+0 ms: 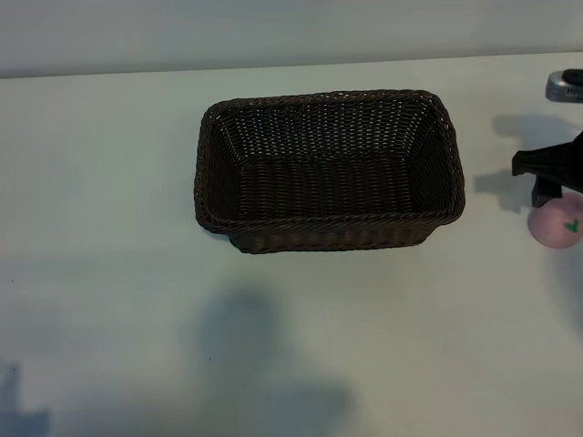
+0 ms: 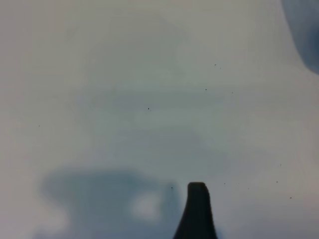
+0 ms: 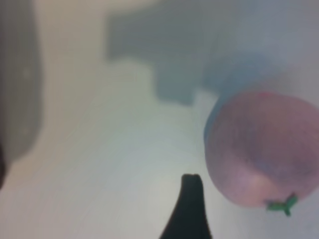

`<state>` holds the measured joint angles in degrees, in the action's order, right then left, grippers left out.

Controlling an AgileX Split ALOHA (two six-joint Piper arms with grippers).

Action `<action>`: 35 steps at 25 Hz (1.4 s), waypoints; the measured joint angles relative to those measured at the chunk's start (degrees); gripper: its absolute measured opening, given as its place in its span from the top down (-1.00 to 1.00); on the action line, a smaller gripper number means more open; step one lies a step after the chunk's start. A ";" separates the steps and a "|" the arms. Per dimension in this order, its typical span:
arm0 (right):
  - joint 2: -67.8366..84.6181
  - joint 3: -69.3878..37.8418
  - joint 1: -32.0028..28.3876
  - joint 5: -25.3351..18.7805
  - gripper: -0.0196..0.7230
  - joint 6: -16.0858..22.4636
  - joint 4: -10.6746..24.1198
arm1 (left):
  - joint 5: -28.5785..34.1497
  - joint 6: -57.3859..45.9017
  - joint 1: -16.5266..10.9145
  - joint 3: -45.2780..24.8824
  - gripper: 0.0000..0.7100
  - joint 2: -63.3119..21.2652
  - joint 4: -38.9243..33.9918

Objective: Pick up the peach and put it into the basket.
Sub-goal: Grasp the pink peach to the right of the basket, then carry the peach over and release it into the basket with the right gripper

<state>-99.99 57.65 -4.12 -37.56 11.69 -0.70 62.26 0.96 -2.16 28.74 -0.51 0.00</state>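
The right gripper point(image 1: 549, 182), jaws spread, hangs just above the peach point(image 1: 557, 225); reaching step; next, straddle and close.

bare table point(image 1: 109, 182) around basket point(image 1: 328, 173), peach point(image 1: 556, 225) unobstructed

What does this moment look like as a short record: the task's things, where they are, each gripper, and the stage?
peach: on the table at the exterior view's right edge, outside the basket
basket: mid-table, upright, nothing visible inside
right gripper: open, just above the peach, not holding it
left gripper: open, over bare table, only one fingertip in its wrist view
stage: peach not yet picked up
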 joint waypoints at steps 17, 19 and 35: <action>-8.76 0.45 0.00 2.76 0.09 5.78 4.43 | 0.00 0.06 0.00 0.00 -0.67 0.00 0.00; -8.76 0.65 0.00 2.76 0.41 6.33 5.02 | 0.00 0.06 0.00 0.00 -0.67 0.00 0.00; -0.41 0.56 0.00 0.93 0.82 6.18 5.68 | 0.00 0.16 0.04 0.00 -0.67 0.00 0.00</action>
<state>-100.40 58.22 -4.12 -36.63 17.86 4.98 62.26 1.13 -2.12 28.74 -0.51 0.00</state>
